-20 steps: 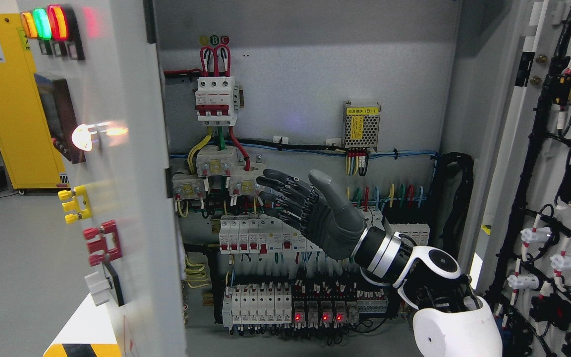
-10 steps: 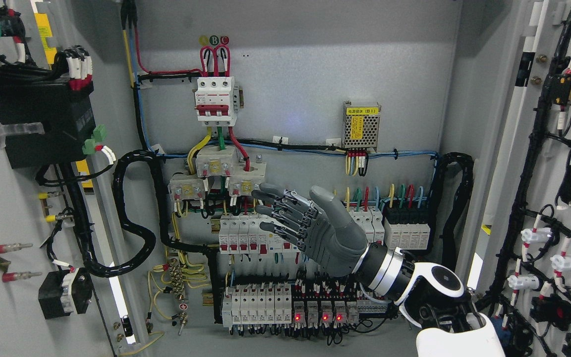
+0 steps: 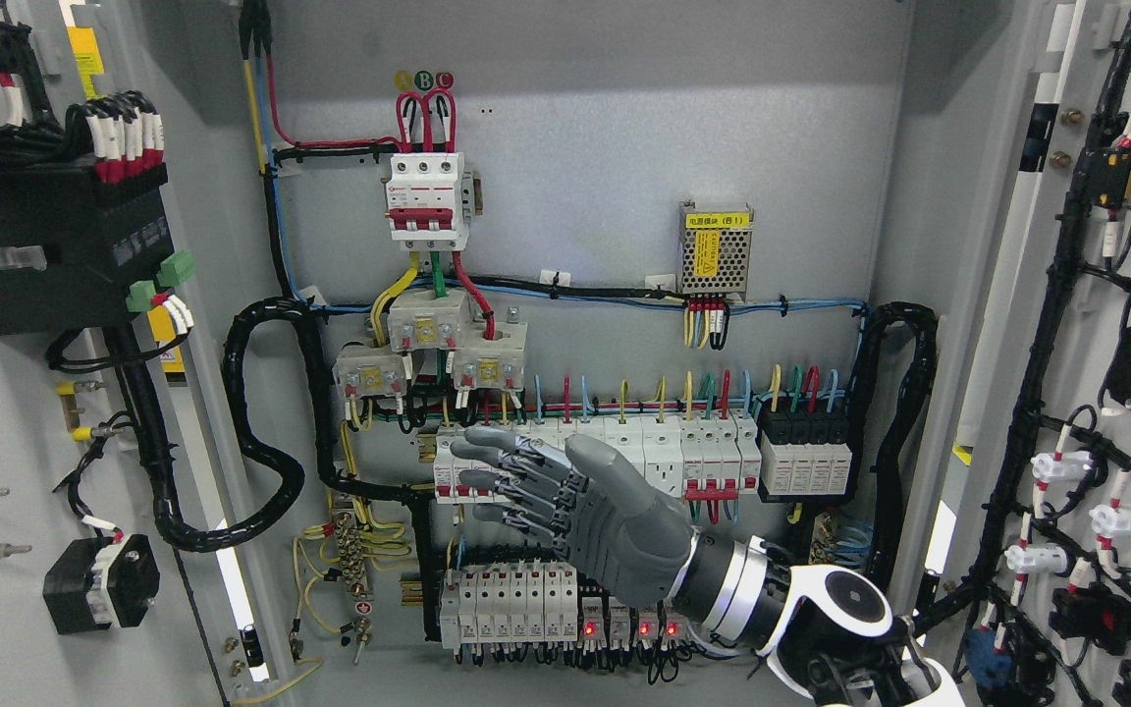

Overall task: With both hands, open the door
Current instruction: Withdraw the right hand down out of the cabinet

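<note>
Both doors, left door (image 3: 26, 412) and right door (image 3: 1096, 393), stand swung wide, and we judge them stiff, heavy sheet steel best pushed at the bare outer edge, clear of wiring, while our right hand (image 3: 565, 501) hovers empty, fingers extended.

Both doors stand wide open, swung out to either side of the cabinet. The left door (image 3: 6, 412) shows its grey inner face, carrying a black box with red-and-white-tipped wires at the top, 2 green connectors, a thick black cable loop and a small black block lower down. The right door (image 3: 1096, 393) also shows its inner face, laced with black cable bundles, white plugs and black components.
</note>
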Motion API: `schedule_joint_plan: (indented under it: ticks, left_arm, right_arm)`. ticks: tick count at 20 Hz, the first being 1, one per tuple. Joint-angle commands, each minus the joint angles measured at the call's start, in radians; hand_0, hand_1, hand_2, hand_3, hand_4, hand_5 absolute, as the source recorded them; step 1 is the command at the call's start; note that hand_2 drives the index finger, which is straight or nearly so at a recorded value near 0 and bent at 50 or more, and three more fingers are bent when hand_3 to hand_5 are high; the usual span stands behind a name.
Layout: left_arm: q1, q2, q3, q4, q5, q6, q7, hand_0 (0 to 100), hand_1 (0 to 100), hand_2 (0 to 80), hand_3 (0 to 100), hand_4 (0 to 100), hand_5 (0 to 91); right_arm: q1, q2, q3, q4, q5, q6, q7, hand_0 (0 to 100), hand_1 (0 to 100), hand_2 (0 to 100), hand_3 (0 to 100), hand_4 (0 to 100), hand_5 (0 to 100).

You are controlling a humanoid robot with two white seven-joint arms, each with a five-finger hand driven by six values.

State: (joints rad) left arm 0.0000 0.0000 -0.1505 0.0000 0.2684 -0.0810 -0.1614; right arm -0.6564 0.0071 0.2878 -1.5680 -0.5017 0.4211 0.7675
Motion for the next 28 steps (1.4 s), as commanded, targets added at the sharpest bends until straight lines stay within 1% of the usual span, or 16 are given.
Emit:
schedule_joint_plan:
  ticks: [1, 6, 7, 10, 12, 14, 16, 17, 18, 22, 26, 28]
  left_arm:
    - [-0.031, 0.008, 0.0, 0.001, 0.0, 0.0, 0.0, 0, 0, 0.0, 0, 0, 0.0]
    - [-0.031, 0.008, 0.0, 0.001, 0.0, 0.0, 0.0, 0, 0, 0.0, 0, 0, 0.0]
    - [-0.031, 0.008, 0.0, 0.001, 0.0, 0.0, 0.0, 0, 0, 0.0, 0, 0, 0.0]
    - [-0.031, 0.008, 0.0, 0.001, 0.0, 0.0, 0.0, 0, 0, 0.0, 0, 0, 0.0]
    - [-0.031, 0.008, 0.0, 0.001, 0.0, 0.0, 0.0, 0, 0, 0.0, 0, 0, 0.0]
    - [-0.031, 0.008, -0.001, 0.001, 0.0, 0.0, 0.0, 0, 0, 0.0, 0, 0, 0.0]
    - [-0.031, 0.009, -0.001, 0.001, 0.0, 0.0, 0.0, 0, 0, 0.0, 0, 0, 0.0]
    - [-0.031, 0.008, -0.001, 0.001, 0.0, 0.0, 0.0, 0, 0, 0.0, 0, 0, 0.0]
    - [-0.031, 0.008, -0.001, 0.001, 0.0, 0.0, 0.0, 0, 0, 0.0, 0, 0, 0.0]
    - [-0.031, 0.008, -0.001, 0.001, 0.0, 0.0, 0.0, 0, 0, 0.0, 0, 0, 0.0]
    - [-0.031, 0.008, -0.001, 0.0, 0.0, 0.0, 0.0, 0, 0, 0.0, 0, 0, 0.0]
    - [-0.031, 0.008, -0.001, 0.0, 0.0, 0.0, 0.0, 0, 0, 0.0, 0, 0, 0.0]
  right_arm:
    - [0.078, -0.025, 0.215, -0.133, -0.001, -0.001, -0.002, 20, 12, 0, 0, 0, 0]
    - [0.09, -0.015, 0.313, -0.159, -0.001, -0.004, -0.005, 20, 12, 0, 0, 0, 0]
    - [0.09, -0.006, 0.327, -0.159, 0.0, -0.004, -0.007, 20, 12, 0, 0, 0, 0]
    - [0.092, 0.048, 0.34, -0.149, 0.009, 0.001, -0.008, 20, 12, 0, 0, 0, 0]
    - [0.095, 0.071, 0.355, -0.142, 0.012, 0.002, -0.008, 20, 12, 0, 0, 0, 0]
    - [0.098, 0.091, 0.384, -0.13, 0.014, 0.002, -0.01, 20, 12, 0, 0, 0, 0]
    - [0.1, 0.123, 0.392, -0.113, 0.015, 0.002, -0.01, 20, 12, 0, 0, 0, 0]
    - [0.098, 0.134, 0.393, -0.101, 0.015, 0.002, -0.01, 20, 12, 0, 0, 0, 0]
    - [0.093, 0.14, 0.396, -0.09, 0.015, 0.001, -0.01, 20, 12, 0, 0, 0, 0]
    - [0.092, 0.142, 0.432, -0.083, 0.012, -0.008, -0.027, 20, 12, 0, 0, 0, 0]
    - [0.087, 0.142, 0.465, -0.083, 0.011, -0.012, -0.066, 20, 12, 0, 0, 0, 0]
    - [0.084, 0.142, 0.479, -0.086, 0.011, -0.016, -0.07, 20, 12, 0, 0, 0, 0]
